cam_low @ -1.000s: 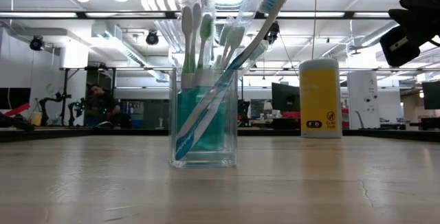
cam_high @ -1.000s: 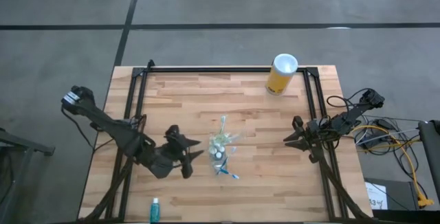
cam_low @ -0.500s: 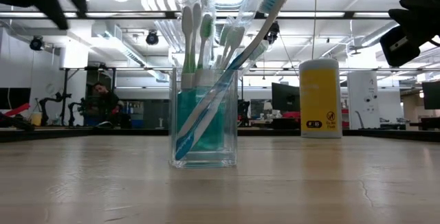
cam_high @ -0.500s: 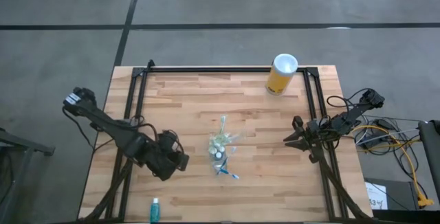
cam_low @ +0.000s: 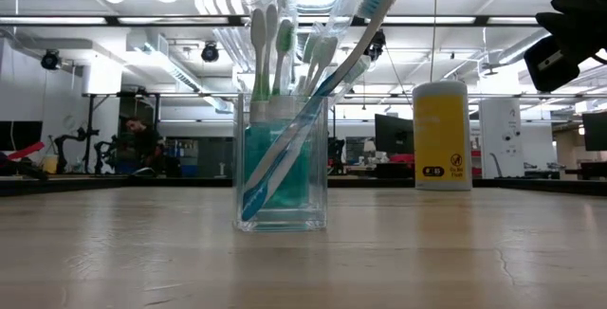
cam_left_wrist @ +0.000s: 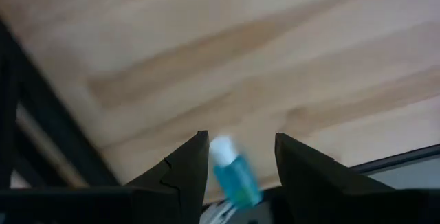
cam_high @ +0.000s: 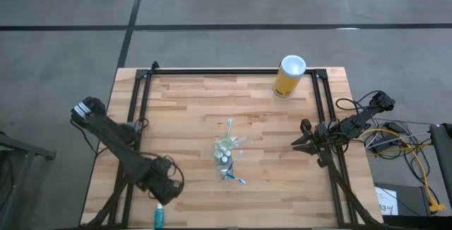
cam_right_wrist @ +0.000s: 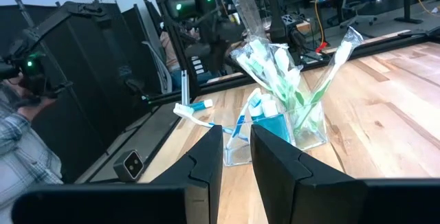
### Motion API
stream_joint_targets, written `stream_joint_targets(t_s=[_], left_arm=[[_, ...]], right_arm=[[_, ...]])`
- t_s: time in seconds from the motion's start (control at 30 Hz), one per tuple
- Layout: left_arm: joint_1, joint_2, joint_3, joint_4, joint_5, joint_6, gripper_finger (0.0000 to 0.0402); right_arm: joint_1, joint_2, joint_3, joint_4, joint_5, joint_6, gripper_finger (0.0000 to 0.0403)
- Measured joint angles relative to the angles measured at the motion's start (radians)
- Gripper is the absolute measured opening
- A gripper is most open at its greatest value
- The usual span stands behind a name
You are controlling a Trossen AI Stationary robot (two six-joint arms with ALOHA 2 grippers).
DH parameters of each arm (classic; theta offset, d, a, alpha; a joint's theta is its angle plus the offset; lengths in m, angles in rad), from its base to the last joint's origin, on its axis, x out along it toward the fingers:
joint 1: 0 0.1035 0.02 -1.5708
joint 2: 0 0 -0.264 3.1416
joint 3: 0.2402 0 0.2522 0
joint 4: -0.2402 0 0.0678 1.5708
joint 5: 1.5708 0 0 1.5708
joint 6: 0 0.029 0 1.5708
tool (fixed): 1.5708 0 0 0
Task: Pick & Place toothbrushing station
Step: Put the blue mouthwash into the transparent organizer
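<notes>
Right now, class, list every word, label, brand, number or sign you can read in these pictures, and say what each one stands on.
None can be read in full.
Yellow cylinder: a small dark label low on its side, print too small to read.
Paper on the floor right of the table: dark marks, too blurred to read.
Clear cup, toothbrushes and teal tube: no print visible.

Light: bright, even, from ceiling strip lamps (cam_low: 190, 20) in the low view.
Glare: white bloom behind the cup (cam_low: 281, 162).
Blur: left wrist view smeared; tube (cam_left_wrist: 234, 172) soft.
Shadows: faint on the counter (cam_high: 191, 110).
</notes>
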Motion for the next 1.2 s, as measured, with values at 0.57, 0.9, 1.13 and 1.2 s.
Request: stream_joint_targets(t_s=[0.57, 0.9, 1.13, 1.2], left_arm=[[-0.11, 0.123, 0.001, 0.137, 0.112, -0.221, 0.017], [-0.124, 0.211, 0.001, 0.211, 0.144, -0.245, 0.017], [-0.14, 0.28, 0.001, 0.246, 0.228, -0.293, 0.017], [-0.142, 0.294, 0.001, 0.247, 0.228, -0.3, 0.017]], right_arm=[[0.0, 0.0, 0.0, 0.0, 0.0, 0.0, 0.0075], [0.0, 0.0, 0.0, 0.0, 0.0, 0.0, 0.0075], [0.0, 0.0, 0.0, 0.0, 0.0, 0.0, 0.0075], [0.0, 0.0, 0.0, 0.0, 0.0, 0.0, 0.0075]])
